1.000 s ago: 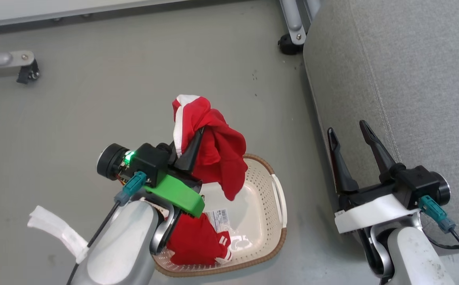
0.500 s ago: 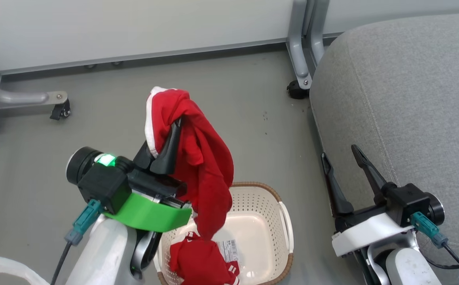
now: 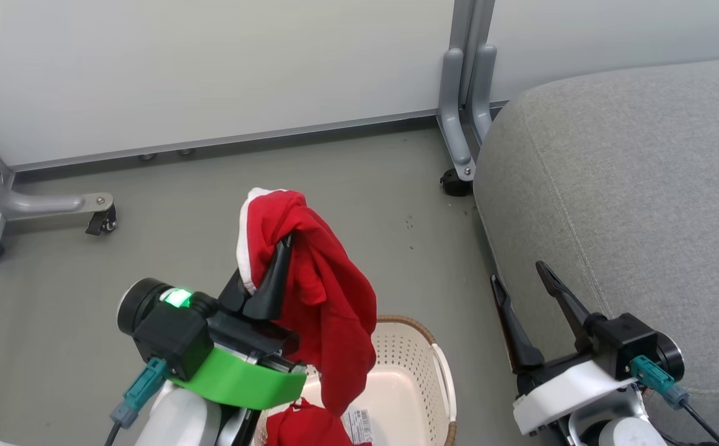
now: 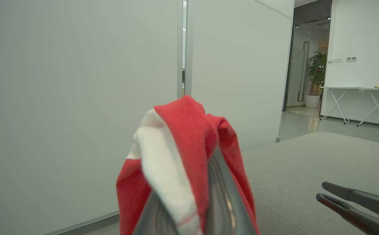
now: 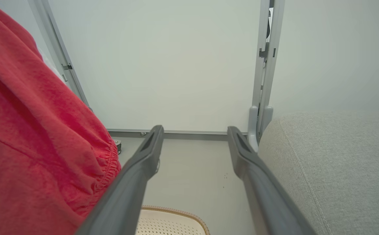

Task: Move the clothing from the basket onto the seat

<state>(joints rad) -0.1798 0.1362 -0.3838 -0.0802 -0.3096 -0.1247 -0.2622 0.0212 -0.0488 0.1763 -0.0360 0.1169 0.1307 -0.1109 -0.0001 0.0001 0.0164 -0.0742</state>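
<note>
My left gripper [image 3: 284, 244] is pinching a red garment [image 3: 331, 297] — my two dark fingers are pressed tight together on it, right by its white trim. I hold it up in the air. It hangs down in a long fold over the laundry basket [image 3: 426, 362], and its low end dangles above the inside of the basket. A second red garment [image 3: 304, 428] lies in the near left part of the basket, beside a paper label [image 3: 357, 424]. The basket sits on the grey floor [image 3: 167, 204], near the left side of the big grey sofa cushion [image 3: 632, 173]. The garment I hold is left of the cushion and does not touch it. My right gripper [image 3: 517, 272] is spread wide with nothing in it — it hangs by the near left edge of the cushion, and its fingers point at the far wall [image 3: 211, 68].
</note>
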